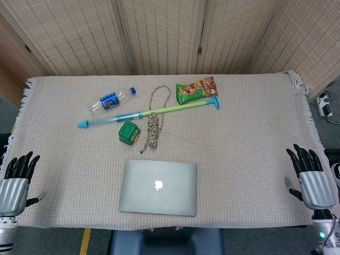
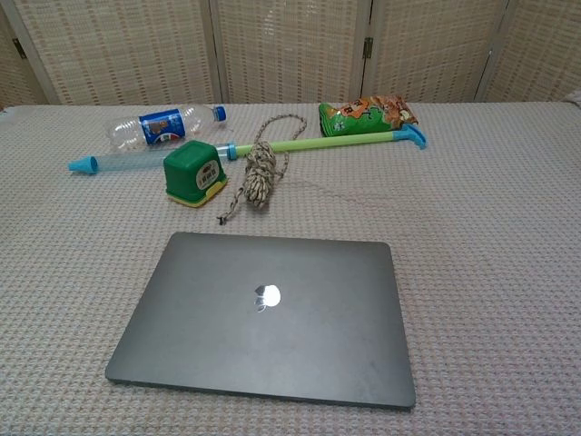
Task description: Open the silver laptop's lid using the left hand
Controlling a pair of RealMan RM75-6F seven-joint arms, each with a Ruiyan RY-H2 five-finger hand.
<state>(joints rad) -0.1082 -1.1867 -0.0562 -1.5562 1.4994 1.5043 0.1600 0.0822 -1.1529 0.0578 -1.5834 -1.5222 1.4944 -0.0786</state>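
Observation:
The silver laptop (image 1: 158, 186) lies flat near the table's front edge with its lid down and the logo facing up; the chest view shows the laptop (image 2: 270, 313) close in front. My left hand (image 1: 16, 183) hangs at the table's front left corner, fingers apart, holding nothing, well left of the laptop. My right hand (image 1: 312, 178) is at the front right corner, also with fingers apart and nothing in it. Neither hand appears in the chest view.
Behind the laptop lie a green box (image 1: 128, 132), a coiled rope (image 1: 153, 127), a long green and blue tube (image 1: 149, 111), a plastic bottle (image 1: 110, 100) and a snack bag (image 1: 197, 89). A woven screen stands behind the cloth-covered table (image 1: 255, 133).

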